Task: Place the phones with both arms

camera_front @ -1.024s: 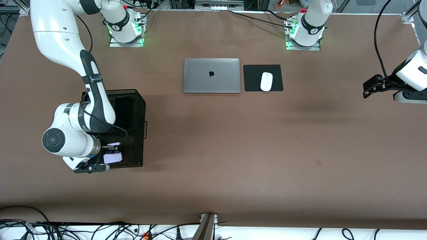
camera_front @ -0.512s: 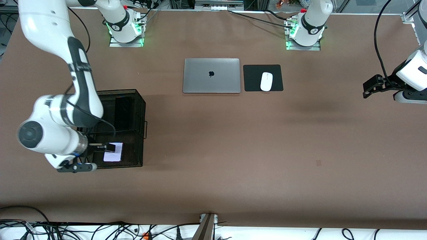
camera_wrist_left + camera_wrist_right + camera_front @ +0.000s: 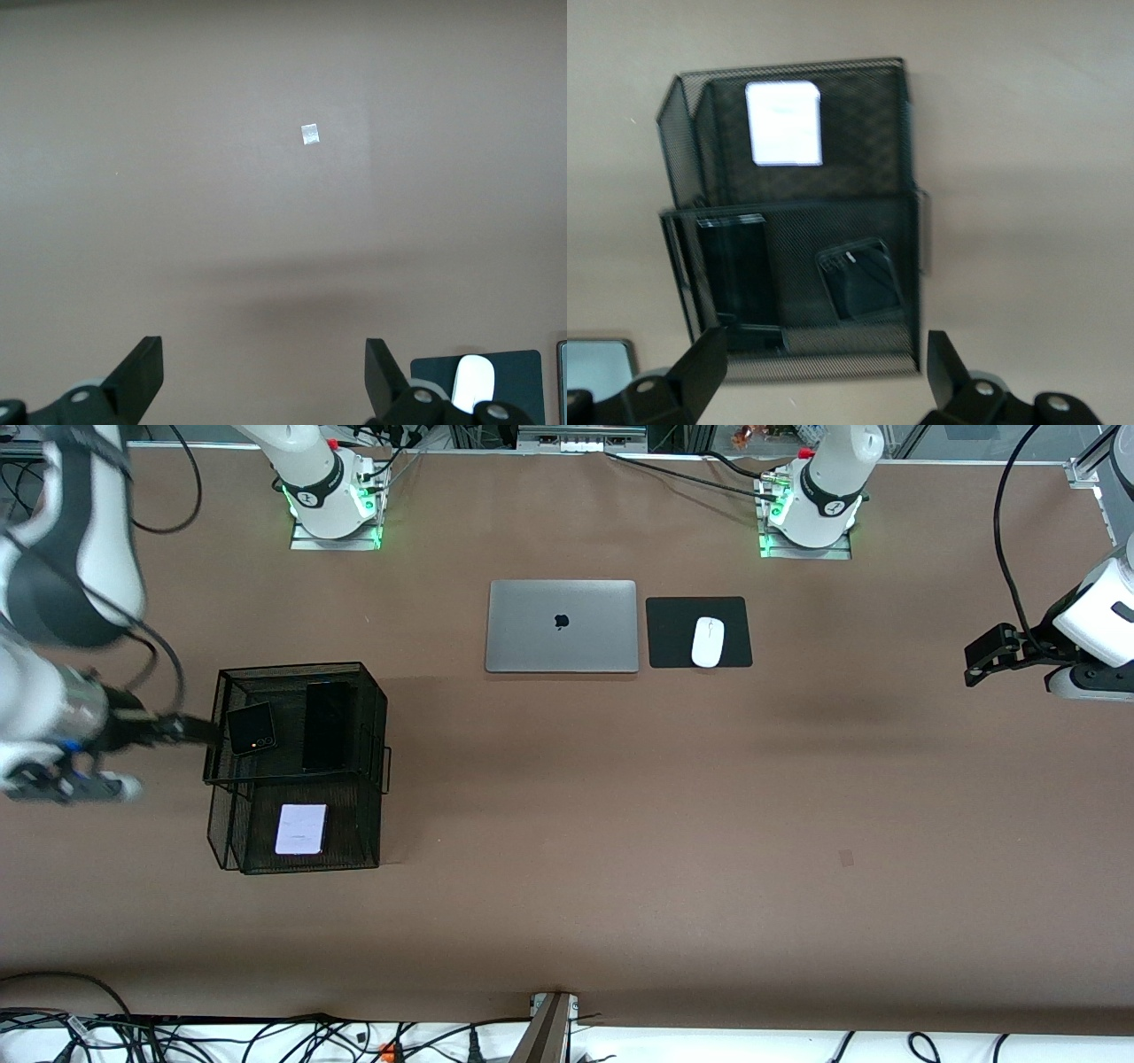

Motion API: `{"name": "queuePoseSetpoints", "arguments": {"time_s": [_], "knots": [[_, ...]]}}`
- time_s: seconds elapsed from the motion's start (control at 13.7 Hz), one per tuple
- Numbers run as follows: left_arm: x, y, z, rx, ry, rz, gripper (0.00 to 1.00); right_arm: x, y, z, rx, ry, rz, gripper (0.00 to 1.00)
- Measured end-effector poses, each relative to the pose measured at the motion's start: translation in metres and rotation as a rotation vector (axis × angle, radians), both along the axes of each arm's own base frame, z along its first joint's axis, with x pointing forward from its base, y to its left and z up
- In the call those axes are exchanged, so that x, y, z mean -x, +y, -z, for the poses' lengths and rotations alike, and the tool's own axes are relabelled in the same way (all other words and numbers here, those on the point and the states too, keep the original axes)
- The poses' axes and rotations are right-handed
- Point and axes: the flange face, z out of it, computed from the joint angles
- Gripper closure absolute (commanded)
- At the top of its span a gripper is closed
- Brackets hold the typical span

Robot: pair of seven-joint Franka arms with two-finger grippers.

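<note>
Nearest the front camera, toward the right arm's end of the bench (image 3: 567, 824), I see a black wire basket (image 3: 379, 815) with two compartments. Its lower compartment, the one closer to the camera, holds the lavender flip phone (image 3: 301, 829) lying flat. Its raised compartment, farther from the camera, holds the black flip phone (image 3: 251, 728) and the long black phone (image 3: 326, 725) side by side, the flip phone toward the right arm's end.

My right gripper (image 3: 173, 730) hangs just beside the basket's outer wall, level with the raised compartment. From the right wrist view I see its fingers (image 3: 700, 361) spread wide with nothing between them, and all three phones show below.

Farther from the camera, mid-bench, I see a closed silver laptop (image 3: 562, 626), and beside it, toward the left arm's end, a black mouse pad (image 3: 673, 638) with a white mouse (image 3: 708, 641) on it.

My left gripper (image 3: 977, 657) waits over bare bench at the left arm's end, fingers (image 3: 142, 372) apart and empty.
</note>
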Motion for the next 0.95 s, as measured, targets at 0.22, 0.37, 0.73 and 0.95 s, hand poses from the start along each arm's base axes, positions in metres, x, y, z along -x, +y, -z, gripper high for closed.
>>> {"name": "queuePoseSetpoints", "arguments": {"time_s": [0.22,0.37,0.73,0.95], "knots": [[0.0,0.001,0.001,0.0,0.001,-0.002,0.0,0.047,-0.036,-0.04,0.012,0.001,0.037,0.0],[0.0,0.002,0.001,0.0,0.001,-0.003,0.0,0.063,-0.048,-0.057,0.035,-0.006,0.043,0.0],[0.0,0.003,0.001,0.0,0.001,-0.005,0.0,0.069,-0.048,-0.059,0.039,0.007,0.038,0.0],[0.0,0.003,0.001,0.0,0.001,-0.005,0.0,0.069,-0.048,-0.058,0.039,0.01,0.038,0.0]]}}
